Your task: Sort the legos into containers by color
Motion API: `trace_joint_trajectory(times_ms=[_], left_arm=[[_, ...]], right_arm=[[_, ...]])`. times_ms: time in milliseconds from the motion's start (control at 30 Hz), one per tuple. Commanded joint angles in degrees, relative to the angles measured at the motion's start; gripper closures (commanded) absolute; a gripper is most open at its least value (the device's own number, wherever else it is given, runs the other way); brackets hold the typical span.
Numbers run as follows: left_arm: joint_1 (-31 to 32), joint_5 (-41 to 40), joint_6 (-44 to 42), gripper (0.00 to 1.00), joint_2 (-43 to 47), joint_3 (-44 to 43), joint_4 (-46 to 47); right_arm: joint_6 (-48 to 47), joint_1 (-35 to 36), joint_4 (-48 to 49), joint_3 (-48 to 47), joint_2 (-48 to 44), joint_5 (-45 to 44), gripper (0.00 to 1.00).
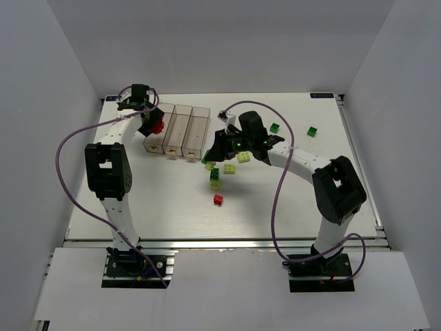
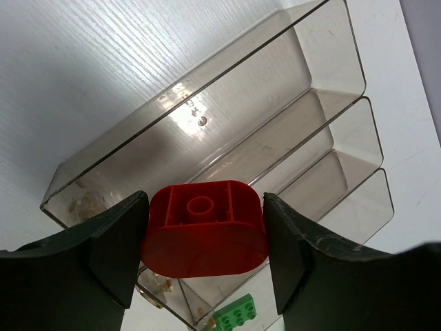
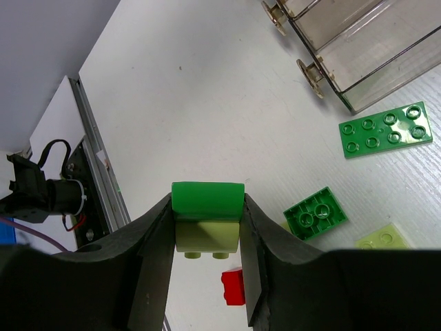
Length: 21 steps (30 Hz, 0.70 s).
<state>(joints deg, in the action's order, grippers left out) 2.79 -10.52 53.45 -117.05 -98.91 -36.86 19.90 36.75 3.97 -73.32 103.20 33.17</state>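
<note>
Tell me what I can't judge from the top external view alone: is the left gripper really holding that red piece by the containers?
Observer: Yes. The left wrist view shows the left gripper shut on a red lego, with the brick's hollow underside facing the camera.
Operator: Is anything in the containers yet?
Observer: In that same view, the parts of the three containers that show look empty. Their near ends are partly hidden behind the gripper and the red brick.
Operator: And the right gripper?
Observer: The right wrist view shows the right gripper shut on two bricks stuck together, a green lego and a pale yellow-green lego.
</note>
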Motion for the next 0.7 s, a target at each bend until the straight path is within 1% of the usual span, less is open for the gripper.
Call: trace_joint_trajectory(times_ms=[0, 33, 67, 133, 267, 300, 333, 367, 433, 500, 633, 667], left_arm=[[-0.2, -0.2, 0.3, 0.54, 1.1, -0.6, 0.7], [-0.2, -0.2, 0.3, 0.53, 1.0, -0.6, 0.6], [-0.2, -0.2, 0.3, 0.50, 1.1, -0.6, 0.6], [-0.2, -0.1, 0.3, 0.47, 1.3, -0.4, 0.7], [-0.2, -0.2, 0.4, 0.37, 1.9, 0.1, 0.7], [-0.2, -0.3, 0.3, 0.32, 2.1, 0.1, 0.7], [-0.2, -0.2, 0.3, 0.30, 2.1, 0.2, 0.7], [-0.2, -0.2, 0.3, 0.29, 2.3, 0.3, 0.7], [-0.2, -0.2, 0.3, 0.24, 3.0, 1.1, 1.4], [-0.2, -0.2, 0.3, 0.22, 3.3, 1.4, 1.5], [-0.2, -0.1, 0.2, 0.12, 3.5, 1.5, 1.3], [-0.2, -0.1, 0.2, 0.12, 3.5, 1.5, 1.2]], right_arm=[[-0.9, -0.2, 0.9, -0.2, -3.1, 0.2, 1.00], [-0.9, -0.3, 0.9, -0.2, -3.1, 0.2, 1.00], [-0.9, -0.2, 0.9, -0.2, -3.2, 0.2, 1.00], [-0.9, -0.2, 1.0, -0.2, -3.2, 0.2, 1.00], [-1.1, -0.3, 0.8, -0.2, -3.4, 0.1, 1.00], [-1.3, -0.2, 0.8, -0.2, -3.4, 0.1, 1.00], [-1.4, -0.3, 0.6, -0.3, -3.4, 0.1, 1.00], [-1.5, -0.2, 0.6, -0.3, -3.4, 0.1, 1.00], [-1.8, -0.2, 0.3, -0.6, -3.4, 0.2, 1.00], [-1.9, -0.2, 0.3, -0.8, -3.5, 0.3, 1.00], [-2.0, -0.2, 0.0, -1.1, -3.4, 0.4, 1.00], [-2.0, -0.2, 0.0, -1.2, -3.4, 0.4, 1.00]])
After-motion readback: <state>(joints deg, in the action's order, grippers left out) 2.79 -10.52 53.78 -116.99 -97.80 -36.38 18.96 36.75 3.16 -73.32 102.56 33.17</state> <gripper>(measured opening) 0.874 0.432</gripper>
